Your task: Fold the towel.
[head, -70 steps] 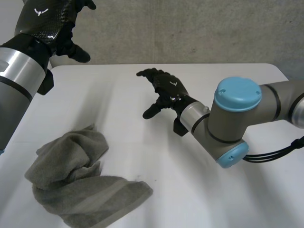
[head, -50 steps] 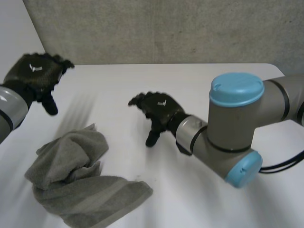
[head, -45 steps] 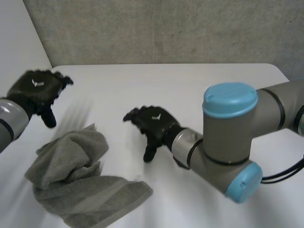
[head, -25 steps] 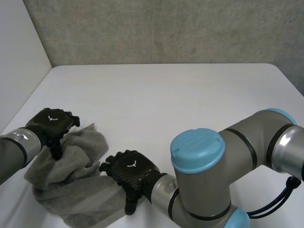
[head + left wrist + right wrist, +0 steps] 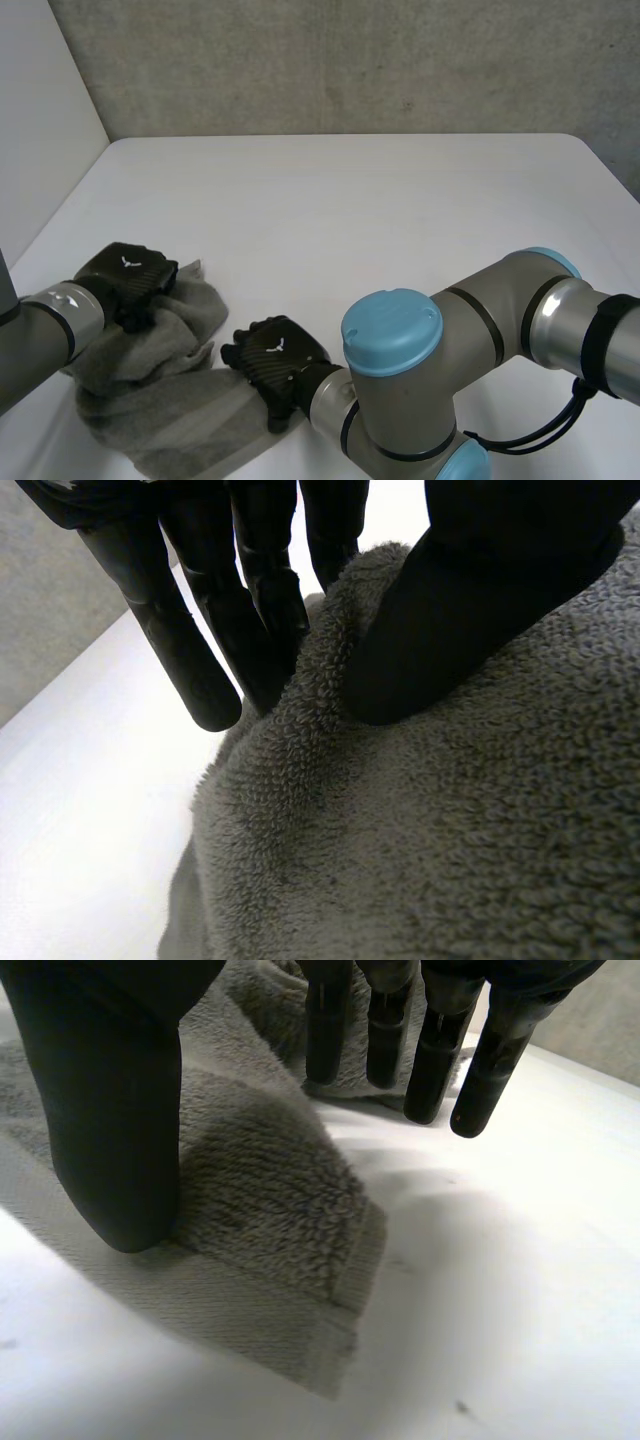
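A grey towel [image 5: 150, 400] lies crumpled at the table's near left. My left hand [image 5: 128, 278] rests on the towel's far part. In the left wrist view its thumb [image 5: 480, 580] and fingers [image 5: 250, 620] pinch a raised ridge of the towel [image 5: 420, 830] between them. My right hand [image 5: 272, 355] is over the towel's right corner. In the right wrist view its thumb [image 5: 110, 1090] stands on the towel [image 5: 270, 1200] near that corner. The fingers [image 5: 430, 1050] hang straight and spread beyond the corner's edge, holding nothing.
The white table [image 5: 380, 220] stretches bare to the far side and to the right. A grey wall stands behind it and a white wall at the left. My right arm's big elbow joint [image 5: 395, 350] sits low at the near edge.
Both hands came down from above the table onto the towel. The left hand's fingers closed on the towel's far part. The right hand moved toward me to the right corner.
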Controlling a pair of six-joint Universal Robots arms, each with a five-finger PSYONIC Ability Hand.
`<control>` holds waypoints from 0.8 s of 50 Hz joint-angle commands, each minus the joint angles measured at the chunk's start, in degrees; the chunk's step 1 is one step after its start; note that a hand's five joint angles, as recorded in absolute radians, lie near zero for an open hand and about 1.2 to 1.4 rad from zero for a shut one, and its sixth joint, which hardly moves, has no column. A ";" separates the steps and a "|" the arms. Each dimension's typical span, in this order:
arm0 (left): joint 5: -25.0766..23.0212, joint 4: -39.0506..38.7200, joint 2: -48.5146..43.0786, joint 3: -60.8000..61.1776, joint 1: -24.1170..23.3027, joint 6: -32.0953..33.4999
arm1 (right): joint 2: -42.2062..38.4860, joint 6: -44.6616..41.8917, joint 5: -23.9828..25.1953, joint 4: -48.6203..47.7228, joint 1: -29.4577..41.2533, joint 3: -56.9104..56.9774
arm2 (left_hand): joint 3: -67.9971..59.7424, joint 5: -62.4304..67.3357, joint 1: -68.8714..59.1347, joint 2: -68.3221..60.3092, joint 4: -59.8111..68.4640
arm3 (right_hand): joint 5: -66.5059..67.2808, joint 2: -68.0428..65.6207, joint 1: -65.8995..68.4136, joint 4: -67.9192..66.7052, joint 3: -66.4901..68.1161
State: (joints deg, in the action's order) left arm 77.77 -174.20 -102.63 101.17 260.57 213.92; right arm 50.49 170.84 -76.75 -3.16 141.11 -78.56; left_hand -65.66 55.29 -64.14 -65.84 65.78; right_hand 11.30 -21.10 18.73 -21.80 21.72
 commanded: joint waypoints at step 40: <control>9.77 8.00 5.68 -50.01 -17.99 -14.85 | 4.01 33.94 9.16 8.61 -24.57 14.57 | -14.34 14.71 -15.86 -14.16 14.22 | -11.30 11.10 -8.73 11.80 -11.72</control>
State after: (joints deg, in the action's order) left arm 86.65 -165.61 -96.75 55.59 243.72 200.03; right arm 54.86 202.38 -67.63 5.60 117.85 -65.60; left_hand -69.53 58.69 -66.89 -69.64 69.75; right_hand 2.93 -12.31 11.22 -12.93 11.82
